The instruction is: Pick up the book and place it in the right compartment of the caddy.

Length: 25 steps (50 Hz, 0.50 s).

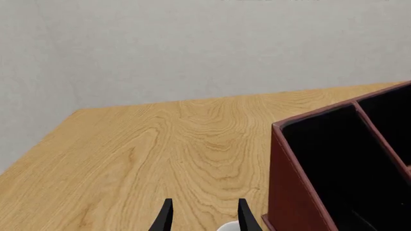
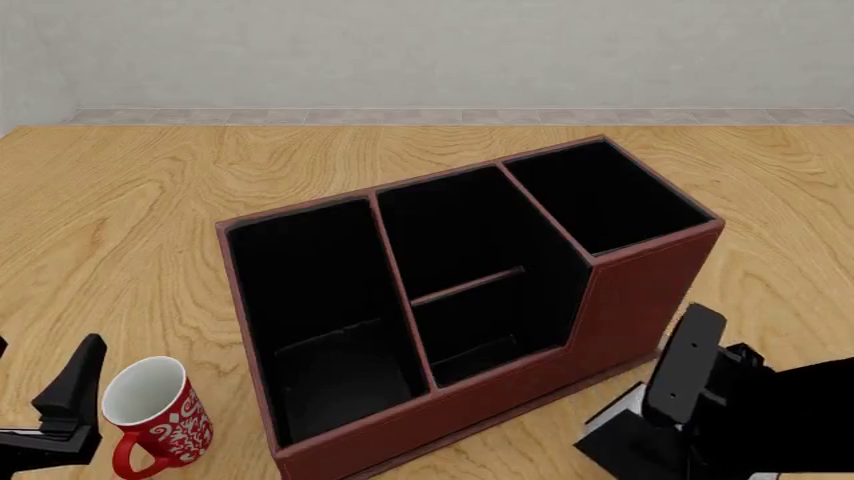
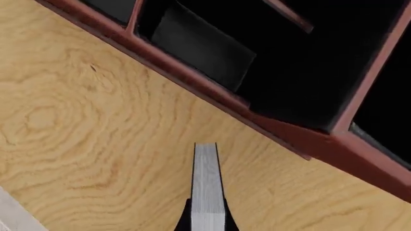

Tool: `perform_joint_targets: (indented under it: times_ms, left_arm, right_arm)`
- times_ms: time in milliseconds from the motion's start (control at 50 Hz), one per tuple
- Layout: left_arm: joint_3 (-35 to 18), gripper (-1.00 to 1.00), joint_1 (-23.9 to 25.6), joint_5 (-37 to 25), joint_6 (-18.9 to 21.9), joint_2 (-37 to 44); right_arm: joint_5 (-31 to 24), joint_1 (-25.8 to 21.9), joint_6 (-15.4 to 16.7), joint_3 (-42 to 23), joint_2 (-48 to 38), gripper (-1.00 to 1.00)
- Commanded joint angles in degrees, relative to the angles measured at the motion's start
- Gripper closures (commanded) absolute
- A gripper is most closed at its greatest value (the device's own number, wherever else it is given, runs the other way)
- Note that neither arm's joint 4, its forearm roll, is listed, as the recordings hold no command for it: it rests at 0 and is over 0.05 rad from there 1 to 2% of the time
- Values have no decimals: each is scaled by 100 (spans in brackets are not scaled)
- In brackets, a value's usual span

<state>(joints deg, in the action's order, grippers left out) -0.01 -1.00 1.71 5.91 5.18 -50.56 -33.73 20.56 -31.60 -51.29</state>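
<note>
Black book [image 3: 207,185] is pinched edge-on in your right gripper [image 3: 207,219], low beside the caddy [image 2: 641,290]. Lift short and it clips the right compartment [image 2: 607,200] wall, twisting loose. Left gripper [image 1: 202,214] idles spread.

Right gripper [image 3: 207,222] jaws pinched on the book [image 3: 207,187]; left gripper [image 1: 203,215] jaws parted (holding nothing)

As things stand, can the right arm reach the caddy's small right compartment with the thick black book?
Probably yes: its end effector grips the book beside the caddy, and that compartment stands open above.
</note>
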Motion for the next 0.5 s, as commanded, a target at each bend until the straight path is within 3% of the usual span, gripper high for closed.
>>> perform_joint_targets:
  times_ms: [20, 320, 500]
  left_arm:
    - [-1, -100, 5, -27, -34, -61]
    - [-4, -100, 77, -90, -71, -159]
    - [0, -100, 151, -59, -50, -67]
  right_arm:
    - [-617, -79, -226, -208, 495, 100]
    - [-1847, 156, -10, -1018, 1264, 100]
    - [-1934, 525, 183, -1210, 1491, 100]
